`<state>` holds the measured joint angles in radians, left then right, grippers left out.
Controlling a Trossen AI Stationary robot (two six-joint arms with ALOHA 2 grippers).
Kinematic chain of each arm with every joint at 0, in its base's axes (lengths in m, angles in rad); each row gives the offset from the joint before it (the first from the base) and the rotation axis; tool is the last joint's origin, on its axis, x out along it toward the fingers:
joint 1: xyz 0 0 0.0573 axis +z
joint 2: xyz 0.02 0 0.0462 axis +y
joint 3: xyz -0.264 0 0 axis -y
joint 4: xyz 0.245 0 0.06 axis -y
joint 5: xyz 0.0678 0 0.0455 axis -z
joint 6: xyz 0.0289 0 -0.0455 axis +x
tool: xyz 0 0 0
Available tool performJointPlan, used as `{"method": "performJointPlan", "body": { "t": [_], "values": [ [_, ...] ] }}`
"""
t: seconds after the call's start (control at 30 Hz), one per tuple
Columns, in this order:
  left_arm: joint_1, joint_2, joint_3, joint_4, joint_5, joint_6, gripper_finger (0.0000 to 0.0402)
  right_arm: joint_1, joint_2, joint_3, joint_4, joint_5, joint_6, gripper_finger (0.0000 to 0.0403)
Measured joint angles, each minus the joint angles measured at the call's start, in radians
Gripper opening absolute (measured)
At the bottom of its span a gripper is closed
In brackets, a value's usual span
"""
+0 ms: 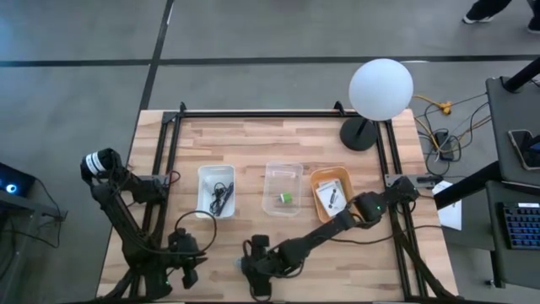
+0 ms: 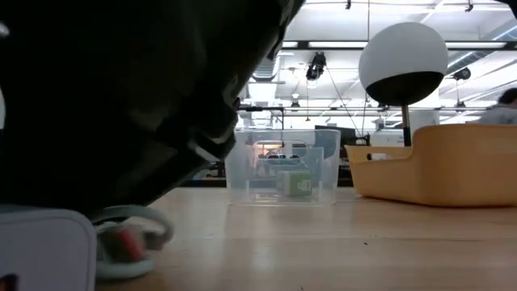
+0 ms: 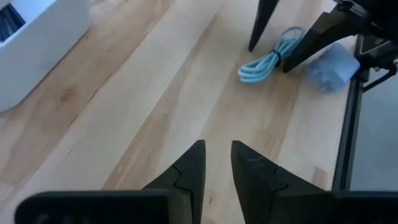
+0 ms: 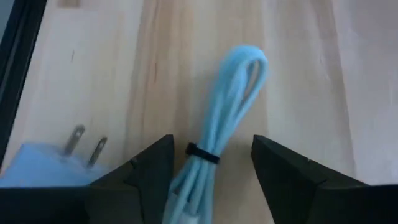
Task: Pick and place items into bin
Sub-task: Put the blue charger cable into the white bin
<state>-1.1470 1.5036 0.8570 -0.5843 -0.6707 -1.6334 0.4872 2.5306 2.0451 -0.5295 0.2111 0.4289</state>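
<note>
A coiled light-blue cable, bound by a black tie, lies flat on the wooden table near its front edge. Its blue plug block lies beside it, prongs showing. My right gripper is open and points down at the coil, one finger on each side of it; I see no touch. My left gripper hovers to the left of it, open by a narrow gap, with nothing between its fingers. The left wrist view shows the cable and plug block under the right arm's fingers.
Three bins stand in a row mid-table: a white bin holding a black cable, a clear bin with a small green piece, an orange bin with printed cards. A round white lamp stands at the back right.
</note>
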Motion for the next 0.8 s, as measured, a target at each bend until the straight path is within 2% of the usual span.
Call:
{"method": "performJointPlan", "body": {
  "t": [0.13,0.33,0.43,0.47,0.67,0.8],
  "values": [
    [0.010,0.000,0.000,-0.002,-0.003,0.000,0.0061,0.002,-0.002,-0.013,-0.007,0.052,-0.087,0.0173],
    [0.016,-0.005,0.008,-0.002,-0.030,-0.007,0.0061,-0.033,-0.001,0.029,-0.093,0.062,-0.059,0.0084],
    [0.016,-0.026,0.023,-0.005,-0.088,-0.007,0.0061,-0.057,0.000,0.071,-0.134,0.060,0.047,0.0031],
    [0.016,-0.037,0.030,-0.016,-0.110,-0.007,0.0061,-0.066,-0.001,0.087,-0.141,0.055,0.096,0.0025],
    [0.016,-0.178,0.090,-0.182,-0.219,-0.005,0.0061,-0.152,-0.043,0.185,-0.128,0.019,0.444,0.0020],
    [0.010,-0.307,0.142,-0.319,-0.264,0.036,0.0061,-0.215,-0.057,0.281,-0.103,0.000,0.568,0.0018]
  ]
}}
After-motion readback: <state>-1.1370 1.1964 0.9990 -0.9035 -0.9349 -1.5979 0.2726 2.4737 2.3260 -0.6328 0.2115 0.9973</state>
